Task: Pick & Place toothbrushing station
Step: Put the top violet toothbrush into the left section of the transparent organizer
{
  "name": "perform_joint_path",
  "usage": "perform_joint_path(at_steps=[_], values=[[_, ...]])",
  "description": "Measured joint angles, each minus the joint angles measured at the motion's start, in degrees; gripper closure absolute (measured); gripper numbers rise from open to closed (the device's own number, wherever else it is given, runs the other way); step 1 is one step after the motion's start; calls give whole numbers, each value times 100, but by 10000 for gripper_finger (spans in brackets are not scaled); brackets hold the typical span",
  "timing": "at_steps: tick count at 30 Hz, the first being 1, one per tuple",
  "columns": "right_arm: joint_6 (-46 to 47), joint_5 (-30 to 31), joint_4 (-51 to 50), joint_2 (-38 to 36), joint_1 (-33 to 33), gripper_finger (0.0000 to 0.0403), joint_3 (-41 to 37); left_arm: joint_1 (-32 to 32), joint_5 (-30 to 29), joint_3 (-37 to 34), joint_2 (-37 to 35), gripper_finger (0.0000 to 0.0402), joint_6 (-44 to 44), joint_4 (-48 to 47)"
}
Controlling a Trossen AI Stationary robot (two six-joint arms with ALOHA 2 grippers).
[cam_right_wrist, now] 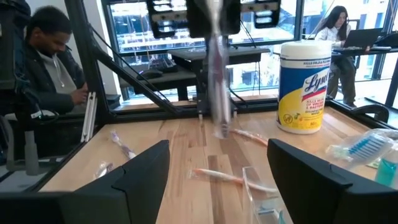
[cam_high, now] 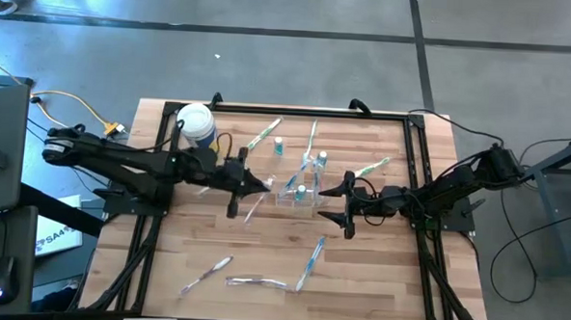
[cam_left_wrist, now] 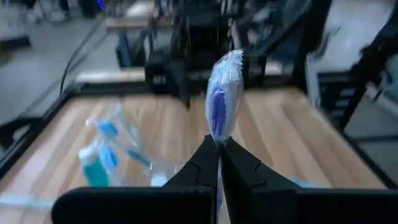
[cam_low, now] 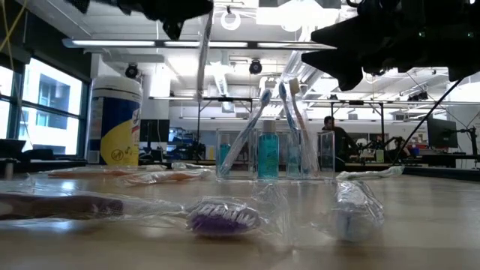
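High view gives me both arms stretched well above the table's middle, reaching toward each other from the left and right edges. My left gripper (cam_high: 255, 185) sits just left of centre with its fingers (cam_left_wrist: 239, 171) pinched on a wrapped toothbrush (cam_left_wrist: 221, 102), which stands up out of the jaws with its blue bristle end uppermost in the left wrist view. My right gripper (cam_high: 337, 206) sits just right of centre, fingers (cam_right_wrist: 146, 171) spread wide and holding nothing. Between the two, at the table's middle, stands the station (cam_high: 302, 185); from above I can barely trace its clear walls against the wood and mostly find it by the brushes and small teal bottles in it. Low view shows it better: a clear box (cam_low: 274, 154) with brushes leaning in it and a teal bottle (cam_low: 268, 150) upright. A white tub (cam_high: 196, 123) with a yellow label stands near the far left corner. Loose wrapped brushes lie scattered toward the far edge and near the near edge; one with purple bristles (cam_low: 221, 219) lies closest to the low camera. Both grippers show at the top of the low view as dark shapes, the right one's two fingers parted and the left one's fingertips on the brush. Beyond the table, people (cam_right_wrist: 46, 56) sit at desks.
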Motion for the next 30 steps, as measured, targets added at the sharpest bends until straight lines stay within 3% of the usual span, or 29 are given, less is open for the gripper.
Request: perform_joint_path(at_steps=[8,14,18,30], values=[[-16,46,-9,0,0,140,0,549,916,-487,115,399,15,1568],[-45,46,40,0,-2,140,0,690,995,-504,837,399,-436,2400],[-45,47,52,0,-2,140,0,863,989,-511,1205,399,-756,2605],[-45,46,-30,0,-1,140,0,949,908,-511,1246,401,-833,2391]])
